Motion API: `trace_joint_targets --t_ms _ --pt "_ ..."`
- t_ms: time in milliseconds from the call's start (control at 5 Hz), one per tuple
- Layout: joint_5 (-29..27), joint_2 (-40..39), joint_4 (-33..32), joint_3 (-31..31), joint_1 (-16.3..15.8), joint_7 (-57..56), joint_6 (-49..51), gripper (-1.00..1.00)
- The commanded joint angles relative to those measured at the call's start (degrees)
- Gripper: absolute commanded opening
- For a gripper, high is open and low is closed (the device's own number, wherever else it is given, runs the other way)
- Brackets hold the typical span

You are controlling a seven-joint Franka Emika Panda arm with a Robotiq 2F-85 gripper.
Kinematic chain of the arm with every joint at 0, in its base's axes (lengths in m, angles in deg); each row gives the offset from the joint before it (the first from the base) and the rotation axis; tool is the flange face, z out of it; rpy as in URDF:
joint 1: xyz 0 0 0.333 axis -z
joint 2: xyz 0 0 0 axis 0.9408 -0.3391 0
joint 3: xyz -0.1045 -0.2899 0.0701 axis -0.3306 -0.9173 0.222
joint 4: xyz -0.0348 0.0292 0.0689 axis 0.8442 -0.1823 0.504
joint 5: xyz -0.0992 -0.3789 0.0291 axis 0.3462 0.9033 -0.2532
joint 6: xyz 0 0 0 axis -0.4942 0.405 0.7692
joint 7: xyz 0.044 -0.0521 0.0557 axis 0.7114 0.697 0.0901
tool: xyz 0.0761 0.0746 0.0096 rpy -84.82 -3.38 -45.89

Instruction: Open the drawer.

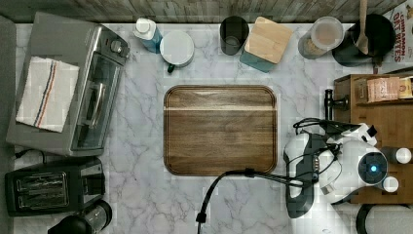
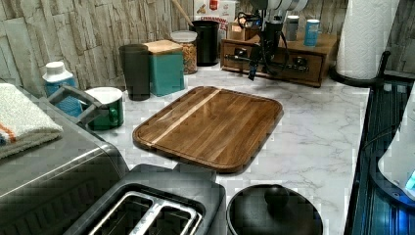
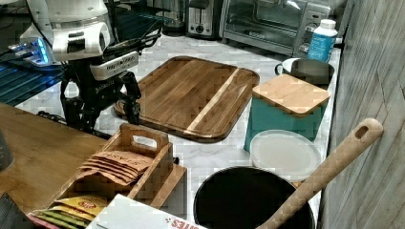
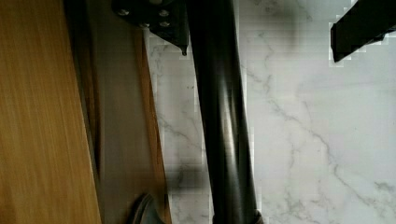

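i see my end effector (image 4: pixel 261 32) spread wide, fingers either side of the drawer (image 4: pixel 42 116)'s black bar handle (image 4: pixel 224 121), seemingly not touching it.

A white marble countertop with grey veins (image 1: pixel 141 161) carries everything. At its middle lies a flat dark wooden tray with rounded corners (image 1: pixel 220 129). At the top view's left sit a silver toaster oven (image 1: pixel 68 87) and a black two-slot toaster (image 1: pixel 51 187). Along the far wall stand a blue bottle with a white cap (image 1: pixel 147 33), a green mug (image 1: pixel 176 49), a dark tumbler (image 1: pixel 233 34) and a teal canister with a wooden lid (image 1: pixel 266 44).
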Motion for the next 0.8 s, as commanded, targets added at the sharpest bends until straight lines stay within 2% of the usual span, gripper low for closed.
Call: trace_joint_targets --t_ms 200,400,600,800 --pt "-4.44 3.43 -1.91 10.8 0.05 -17.99 10.84 1.0" --pt "-5.51 6.46 -9.08 13.1 -5.75 -9.92 4.13 1.0" --pt "-4.91 7.71 -12.41 16.45 -9.4 -0.94 0.32 1.0" --pt "-1.72 8.64 -13.22 18.22 -12.78 8.26 0.79 1.0"
